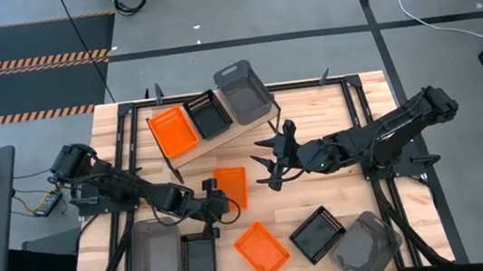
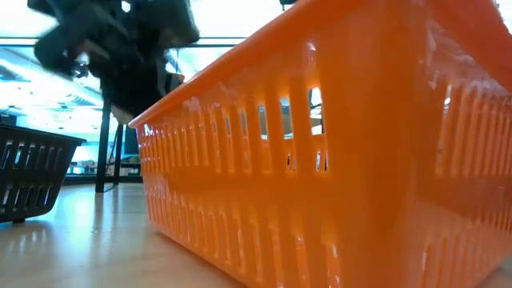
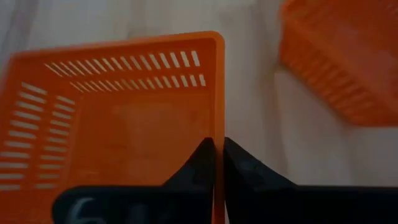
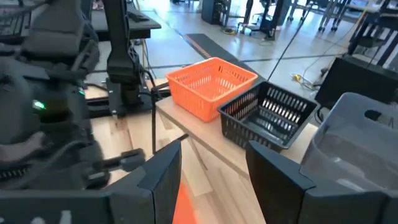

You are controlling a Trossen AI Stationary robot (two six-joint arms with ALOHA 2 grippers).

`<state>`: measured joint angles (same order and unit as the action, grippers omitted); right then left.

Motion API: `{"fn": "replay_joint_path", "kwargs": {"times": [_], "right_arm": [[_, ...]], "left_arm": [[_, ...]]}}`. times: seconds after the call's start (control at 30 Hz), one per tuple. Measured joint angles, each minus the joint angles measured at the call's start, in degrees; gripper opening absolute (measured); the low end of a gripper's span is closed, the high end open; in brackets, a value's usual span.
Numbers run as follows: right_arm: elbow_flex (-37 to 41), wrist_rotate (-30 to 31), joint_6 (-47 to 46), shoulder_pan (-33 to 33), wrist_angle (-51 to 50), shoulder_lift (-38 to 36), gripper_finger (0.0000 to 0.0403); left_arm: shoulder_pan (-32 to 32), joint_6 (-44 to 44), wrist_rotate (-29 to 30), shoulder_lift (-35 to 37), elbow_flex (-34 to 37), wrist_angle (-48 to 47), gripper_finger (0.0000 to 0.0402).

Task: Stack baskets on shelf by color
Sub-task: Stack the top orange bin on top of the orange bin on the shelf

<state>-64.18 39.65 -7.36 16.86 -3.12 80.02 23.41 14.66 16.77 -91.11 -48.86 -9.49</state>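
The wooden shelf [image 1: 223, 137] at the table's far middle bears an orange basket [image 1: 173, 131], a black basket [image 1: 208, 114] and a grey basket [image 1: 244, 90] side by side. My left gripper [image 1: 222, 202] is shut on a second orange basket [image 1: 231, 187] at the table's middle. My right gripper [image 1: 267, 162] is open and empty just right of that basket, its fingers [image 4: 280, 177] pointing toward the shelf. A third orange basket [image 1: 262, 249] stands on the table near the front. My left gripper pinches the rim of the orange basket's side wall [image 3: 219, 134], one finger inside the basket and one outside. The fingers come from the table's left, slanting steeply down. I cannot tell whether the basket is clear of the table.
Near the front edge stand a grey basket [image 1: 154, 252] and a black basket [image 1: 197, 259] at the left, and a black basket [image 1: 319, 233] and a grey basket [image 1: 366, 247] at the right. The third orange basket fills the low view [image 2: 320, 160].
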Motion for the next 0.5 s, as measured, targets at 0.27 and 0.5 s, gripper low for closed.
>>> {"fn": "replay_joint_path", "kwargs": {"times": [0.27, 0.5], "right_arm": [[0.0, 0.0, 1.6, 0.9, 0.7, -2.2, 0.0187], [0.0, 0.0, 1.6, 3.2, 0.2, -3.9, 0.0187]], "left_arm": [[4.3, 0.9, 4.5, 0.0, -17.7, -22.6, 0.0014], [5.5, 5.7, 11.3, 0.0, -33.7, -45.2, 0.0014]]}}
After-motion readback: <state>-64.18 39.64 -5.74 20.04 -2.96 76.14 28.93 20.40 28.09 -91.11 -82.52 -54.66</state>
